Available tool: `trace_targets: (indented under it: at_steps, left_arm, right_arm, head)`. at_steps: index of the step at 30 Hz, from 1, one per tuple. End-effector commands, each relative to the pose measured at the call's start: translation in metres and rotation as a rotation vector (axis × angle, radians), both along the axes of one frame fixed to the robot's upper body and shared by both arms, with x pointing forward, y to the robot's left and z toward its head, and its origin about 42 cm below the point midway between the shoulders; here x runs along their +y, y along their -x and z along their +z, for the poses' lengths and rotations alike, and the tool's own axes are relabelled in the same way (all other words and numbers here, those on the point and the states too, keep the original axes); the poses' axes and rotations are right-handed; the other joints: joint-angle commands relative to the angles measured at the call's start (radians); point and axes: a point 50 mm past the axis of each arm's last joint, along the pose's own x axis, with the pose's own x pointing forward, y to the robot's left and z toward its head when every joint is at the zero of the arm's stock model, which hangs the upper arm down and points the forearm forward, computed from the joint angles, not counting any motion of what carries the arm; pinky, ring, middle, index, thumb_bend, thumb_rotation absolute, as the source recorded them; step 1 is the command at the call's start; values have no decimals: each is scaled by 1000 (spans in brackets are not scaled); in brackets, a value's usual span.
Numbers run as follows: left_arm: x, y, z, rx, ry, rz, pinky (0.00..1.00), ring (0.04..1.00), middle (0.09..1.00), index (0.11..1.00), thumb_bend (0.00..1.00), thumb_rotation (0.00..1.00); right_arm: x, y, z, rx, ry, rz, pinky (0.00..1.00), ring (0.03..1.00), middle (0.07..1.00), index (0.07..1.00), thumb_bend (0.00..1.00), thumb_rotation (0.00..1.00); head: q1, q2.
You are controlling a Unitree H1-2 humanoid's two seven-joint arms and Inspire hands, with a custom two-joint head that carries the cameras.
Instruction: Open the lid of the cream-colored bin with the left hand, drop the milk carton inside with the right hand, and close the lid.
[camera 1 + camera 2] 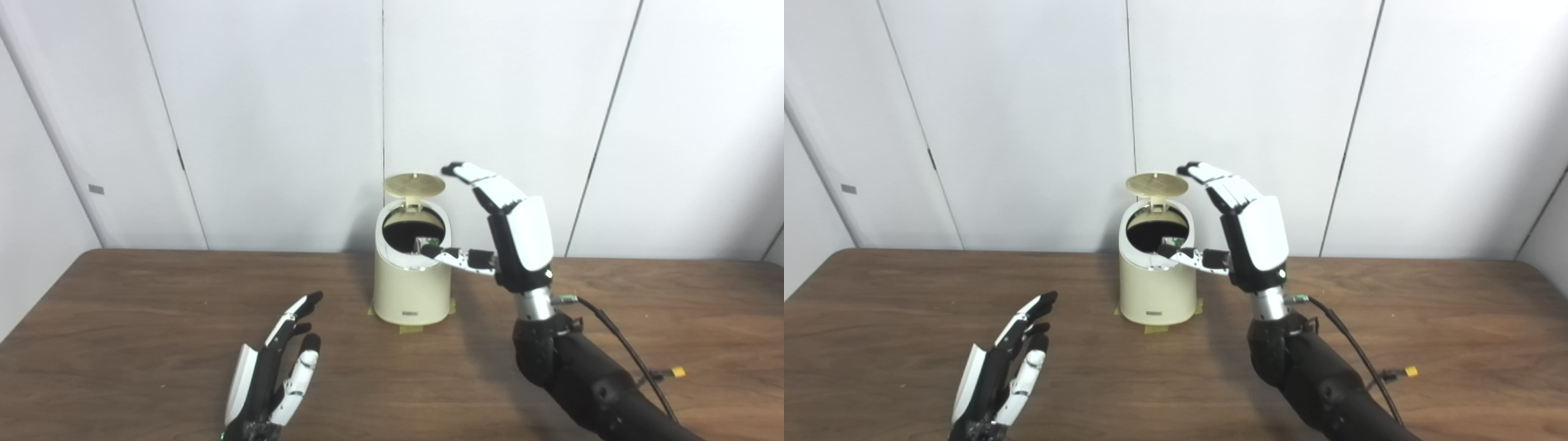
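The cream-colored bin (411, 288) stands mid-table toward the far edge, its lid (414, 183) tipped up at the back and a bit of milk carton (427, 246) showing inside the dark mouth. Bare wooden table (135, 318) spreads all around it, white wall panels (275, 110) behind. The right hand (511, 229) hovers just right of the rim, fingers together, curved and empty, thumb over the opening; the left hand (275, 367) lies low, near the front, fingers apart, well clear.

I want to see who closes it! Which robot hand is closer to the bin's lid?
The right hand. Its fingers reach up beside the raised lid of the cream-colored bin. The left hand is low over the table, well apart.
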Motion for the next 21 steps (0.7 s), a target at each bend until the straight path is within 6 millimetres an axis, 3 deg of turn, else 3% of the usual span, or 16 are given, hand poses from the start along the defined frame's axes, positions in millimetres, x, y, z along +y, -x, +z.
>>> trace_targets:
  at_steps: [1, 6, 11, 14, 16, 18, 21]
  left_arm:
    - [7, 6, -24, 71, -32, 17, 813, 882, 890, 876, 361, 892]
    - [9, 4, -25, 68, -28, 16, 812, 881, 889, 877, 352, 878]
    - [11, 3, -26, 73, -27, 22, 804, 876, 887, 875, 360, 882]
    - [12, 2, -27, 72, -12, 25, 806, 877, 887, 873, 370, 871]
    - [12, 1, -28, 70, -10, 27, 798, 874, 885, 870, 373, 854]
    - [12, 0, -28, 71, -11, 28, 797, 869, 881, 869, 361, 861]
    - [12, -1, -28, 79, 0, 28, 800, 869, 880, 867, 307, 833]
  right_arm:
    - [-10, -6, 34, -96, -73, 5, 686, 868, 926, 890, 563, 404]
    - [-19, 2, 29, -93, -115, -16, 940, 958, 973, 975, 500, 418]
    - [-35, 13, 7, 1, -123, -41, 987, 999, 1000, 1000, 493, 440]
    - [-41, 22, -10, 91, -186, -34, 949, 981, 981, 991, 517, 527]
    - [-47, 29, -20, 169, -268, -17, 875, 914, 895, 899, 574, 566]
    - [-55, 38, -24, 223, -322, 8, 683, 754, 756, 758, 498, 543]
    - [-61, 50, -25, 303, -401, 72, 596, 679, 706, 698, 397, 467]
  head:
    - [-2, 1]
    - [-3, -4]
    - [-11, -3]
    - [-13, -4]
    - [-16, -7]
    - [-16, -7]
    - [-22, -8]
